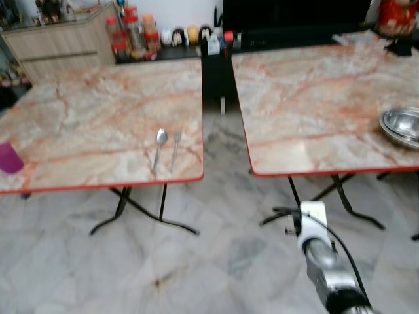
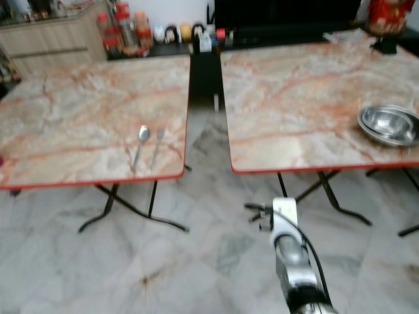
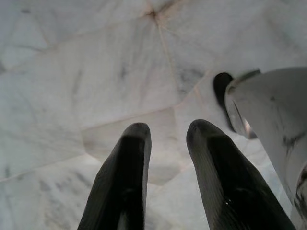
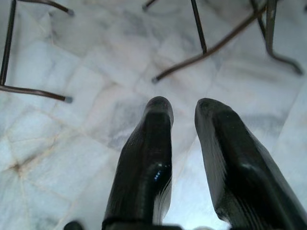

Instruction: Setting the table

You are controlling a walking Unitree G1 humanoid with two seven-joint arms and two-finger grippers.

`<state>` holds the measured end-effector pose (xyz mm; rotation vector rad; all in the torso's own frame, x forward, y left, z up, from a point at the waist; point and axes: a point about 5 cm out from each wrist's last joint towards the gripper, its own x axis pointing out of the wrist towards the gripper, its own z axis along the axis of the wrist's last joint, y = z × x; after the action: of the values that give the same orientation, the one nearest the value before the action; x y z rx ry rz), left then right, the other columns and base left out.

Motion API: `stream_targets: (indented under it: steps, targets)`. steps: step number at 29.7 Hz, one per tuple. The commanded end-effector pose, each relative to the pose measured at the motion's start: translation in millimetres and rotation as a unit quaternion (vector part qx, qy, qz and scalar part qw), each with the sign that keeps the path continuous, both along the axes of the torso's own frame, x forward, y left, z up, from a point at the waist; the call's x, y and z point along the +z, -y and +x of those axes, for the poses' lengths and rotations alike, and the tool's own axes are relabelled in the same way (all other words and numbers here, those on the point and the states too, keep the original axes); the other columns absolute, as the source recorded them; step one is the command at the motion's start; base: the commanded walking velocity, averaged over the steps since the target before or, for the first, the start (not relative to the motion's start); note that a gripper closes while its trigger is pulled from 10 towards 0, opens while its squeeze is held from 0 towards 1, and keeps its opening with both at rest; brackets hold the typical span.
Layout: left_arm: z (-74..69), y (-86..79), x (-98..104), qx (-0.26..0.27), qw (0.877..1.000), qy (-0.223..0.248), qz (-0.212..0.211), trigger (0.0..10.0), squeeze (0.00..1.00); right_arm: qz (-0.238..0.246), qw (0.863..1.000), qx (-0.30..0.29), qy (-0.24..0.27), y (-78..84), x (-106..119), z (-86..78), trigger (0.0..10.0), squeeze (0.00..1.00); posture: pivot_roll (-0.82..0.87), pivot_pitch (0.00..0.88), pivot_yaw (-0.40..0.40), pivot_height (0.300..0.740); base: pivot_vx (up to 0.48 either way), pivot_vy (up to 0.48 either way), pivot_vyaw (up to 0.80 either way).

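Left table [image 1: 98, 118]: a marble-patterned top with a red edge is standing on black folding legs at the left of the scene.
Spoon [image 1: 160, 148]: it is lying on the left table near its near right corner, bowl pointing to the far side.
Fork [image 1: 175, 149]: it is lying just beside the spoon on its right, roughly parallel with it, tines to the far side; whether the two are touching cannot be told.
Purple cup [image 1: 9, 158]: it is sitting at the near left edge of the left table, well apart from the spoon and fork.
Right table [image 1: 314, 104]: a matching table is standing to the right, with a gap of floor between the two.
Metal bowls [image 2: 389, 124]: a shiny stack is resting near the right edge of the right table.
Floor [image 1: 216, 261]: pale marble tiles are running under both tables.
Far side: bottles and jars [image 1: 134, 33] are crowding a low dark shelf, next to a wooden cabinet [image 1: 62, 39].
Right gripper [image 4: 183, 115]: it is hanging low over the floor, in front of the right table's legs, fingers slightly parted and holding nothing.
Left gripper [image 3: 168, 136]: it is pointing down at the floor tiles, fingers slightly parted and empty.
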<state>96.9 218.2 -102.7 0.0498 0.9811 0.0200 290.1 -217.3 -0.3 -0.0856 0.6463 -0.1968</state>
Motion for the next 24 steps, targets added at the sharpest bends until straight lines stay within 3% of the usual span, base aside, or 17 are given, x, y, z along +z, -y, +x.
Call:
stream_targets:
  steps: [1, 6, 7, 11, 12, 19, 24]
  targets:
    - [-5.8, -4.2, -0.9, 0.001, 1.0, -0.011, 0.006, 10.0, 0.0, 0.015, 1.0, -0.012, -0.018, 0.0, -3.0, -0.8, 10.0, 0.0, -0.13, 0.02, 0.105, 0.736, 0.0, 0.259, 0.0]
    - [-6.5, -4.5, -1.0, 0.0, 1.0, -0.013, 0.007, 10.0, 0.0, 0.043, 0.997, -0.031, -0.062, -1.7, -11.5, -5.2, 10.0, 0.0, -0.12, 0.019, 0.112, 0.736, 0.0, 0.261, 0.0]
    - [-6.9, -4.6, -1.1, 0.0, 1.0, -0.013, 0.007, 10.0, 0.0, 0.041, 0.995, -0.021, -0.089, -4.5, -18.8, -11.9, 10.0, 0.0, -0.12, 0.019, 0.112, 0.736, 0.0, 0.259, 0.0]
    - [-7.9, -4.8, -1.3, 0.0, 1.0, -0.014, 0.008, 10.0, 0.0, 0.039, 0.992, -0.01, -0.118, -8.4, -29.5, -23.1, 10.0, 0.0, -0.1, 0.019, 0.108, 0.736, 0.0, 0.259, 0.0]
    - [-8.4, -5.2, -1.4, 0.003, 1.0, -0.015, 0.008, 10.0, 0.0, 0.063, 0.989, 0.003, -0.131, -15.5, -39.1, -33.3, 10.0, 0.0, -0.1, 0.019, 0.107, 0.736, 0.0, 0.259, 0.0]
    - [-10.6, -6.1, -1.6, 0.004, 1.0, -0.017, 0.01, 10.0, 0.0, 0.063, 0.976, 0.003, -0.206, -16.3, -65.9, -73.1, 10.0, 0.0, -0.08, 0.013, 0.107, 0.736, 0.0, 0.253, 0.0]
    - [-13.0, -8.4, -1.8, 0.002, 1.0, -0.022, 0.014, 10.0, 0.0, 0.056, 0.973, 0.037, -0.22, -19.9, -68.0, -75.8, 10.0, 0.0, -0.09, 0.002, 0.109, 0.736, 0.0, 0.197, 0.0]
